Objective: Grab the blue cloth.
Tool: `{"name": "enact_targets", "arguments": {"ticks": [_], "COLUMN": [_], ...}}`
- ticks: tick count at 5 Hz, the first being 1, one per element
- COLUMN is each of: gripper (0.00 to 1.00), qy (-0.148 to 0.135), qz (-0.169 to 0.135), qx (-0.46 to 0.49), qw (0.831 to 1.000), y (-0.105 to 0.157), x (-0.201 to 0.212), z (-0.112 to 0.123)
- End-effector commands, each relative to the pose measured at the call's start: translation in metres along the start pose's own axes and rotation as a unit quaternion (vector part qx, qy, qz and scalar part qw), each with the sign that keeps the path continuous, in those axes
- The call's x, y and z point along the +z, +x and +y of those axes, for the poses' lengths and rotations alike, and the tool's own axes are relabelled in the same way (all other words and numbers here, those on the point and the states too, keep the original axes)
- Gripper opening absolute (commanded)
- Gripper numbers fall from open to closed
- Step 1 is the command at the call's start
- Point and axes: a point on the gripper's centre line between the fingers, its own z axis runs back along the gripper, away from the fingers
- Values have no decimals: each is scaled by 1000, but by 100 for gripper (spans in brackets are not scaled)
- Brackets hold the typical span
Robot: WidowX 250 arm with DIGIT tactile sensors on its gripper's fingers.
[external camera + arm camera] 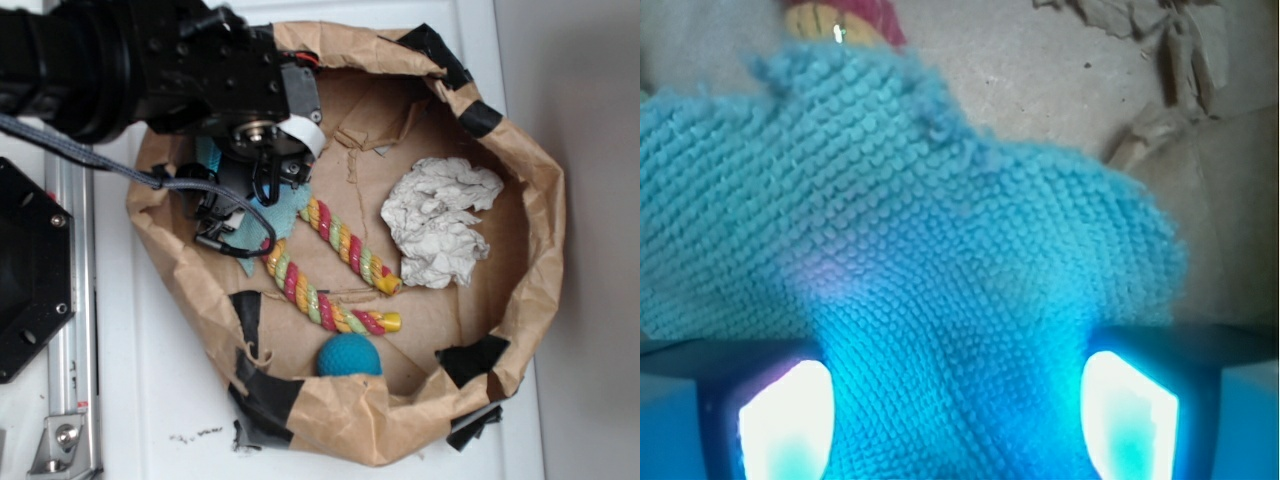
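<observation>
A: Where does the blue cloth (910,260) lie?

B: Flat on the paper-bag floor (440,320), just left of the rope toy (345,245), directly beneath the gripper (955,405).

A: Gripper condition?

B: Fingers (785,420) spread wide, straddling a raised cloth fold; nothing clamped yet.

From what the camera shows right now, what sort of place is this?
Probably a robot test bench, not a home. A brown paper bin patched with black tape holds toys: a striped rope, a knitted ball, a paper wad. The gripper sits low over the blue cloth.
</observation>
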Motion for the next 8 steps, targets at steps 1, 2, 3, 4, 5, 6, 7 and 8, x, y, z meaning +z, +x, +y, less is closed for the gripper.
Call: {"name": "enact_targets", "arguments": {"ticks": [1, 2, 3, 4, 5, 6, 7, 8], "gripper": [0, 0, 0, 0, 0, 0, 0, 100], "qy": [-3, 1, 4, 5, 9, 16, -2, -13], "qz": [11, 10, 1, -32, -81, -95, -99, -94], "qx": [29, 33, 42, 49, 49, 52, 53, 43], "qw": [1000, 999, 999, 998, 995, 994, 994, 995], "y": [-8, -7, -7, -7, -4, 1, 10, 18], "x": [-11, -11, -4, 17, 48, 64, 65, 57], "z": [2, 3, 5, 2, -3, -4, -3, -3]}}
